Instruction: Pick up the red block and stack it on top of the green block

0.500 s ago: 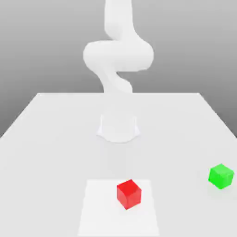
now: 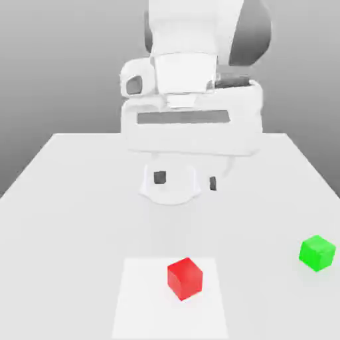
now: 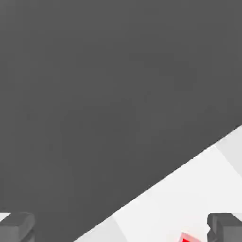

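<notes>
Red block point(image 2: 184, 278): one cube, resting flat on a paler square patch point(image 2: 143, 302) of the table point(image 2: 73, 199), near the front edge in the exterior view, one corner turned toward the camera. Untouched; nothing grips it.

Green block point(image 2: 317, 252): one cube, on the table, well apart from the red one, toward the exterior view's right. Top face bare.

Gripper point(image 2: 185, 180): mine, hanging high above the table and behind the red block, jaws spread wide, holding nothing. In the hand view the red block point(image 3: 186, 238) just peeps in at the frame edge by one fingertip point(image 3: 226, 226).

Risks, as I judge them:
- Block sits rotated; unless my wrist squares to its faces, my fingers may close on corners and twist it out.
- Descending off-centre, a finger could land on top and shove it.
- A crooked grasp would make the later placement on green slide off.
</notes>
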Available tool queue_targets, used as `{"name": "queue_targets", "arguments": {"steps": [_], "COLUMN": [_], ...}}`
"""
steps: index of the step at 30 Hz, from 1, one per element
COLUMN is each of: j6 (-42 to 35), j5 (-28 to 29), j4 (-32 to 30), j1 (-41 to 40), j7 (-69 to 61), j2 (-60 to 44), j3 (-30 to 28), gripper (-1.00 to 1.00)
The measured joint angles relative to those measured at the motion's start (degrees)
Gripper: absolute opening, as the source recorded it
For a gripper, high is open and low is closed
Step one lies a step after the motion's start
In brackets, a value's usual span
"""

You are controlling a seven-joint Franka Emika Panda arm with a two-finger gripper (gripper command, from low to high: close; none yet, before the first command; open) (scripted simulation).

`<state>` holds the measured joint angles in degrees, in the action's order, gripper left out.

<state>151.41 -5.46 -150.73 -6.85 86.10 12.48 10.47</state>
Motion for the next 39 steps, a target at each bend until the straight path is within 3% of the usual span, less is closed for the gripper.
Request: {"name": "queue_targets", "arguments": {"steps": [6,13,14,21,27,39], "j6": [6.81,18.4,19.31,19.25,9.83,0.05], "j5": [4.78,13.68,14.17,14.12,7.08,6.71], "j4": [-6.49,-5.71,-5.55,-5.58,-7.31,0.88], "j1": [-0.94,2.85,3.43,3.38,2.35,29.81], "j7": [18.41,27.46,27.87,27.85,22.69,33.78], "j2": [-11.52,-26.0,-27.07,-26.85,-15.6,-14.09], "j3": [1.52,-4.14,-4.83,-4.75,-1.95,11.6], "gripper": [0.0,0.0,-1.0,-1.0,-1.0,-1.0]}}
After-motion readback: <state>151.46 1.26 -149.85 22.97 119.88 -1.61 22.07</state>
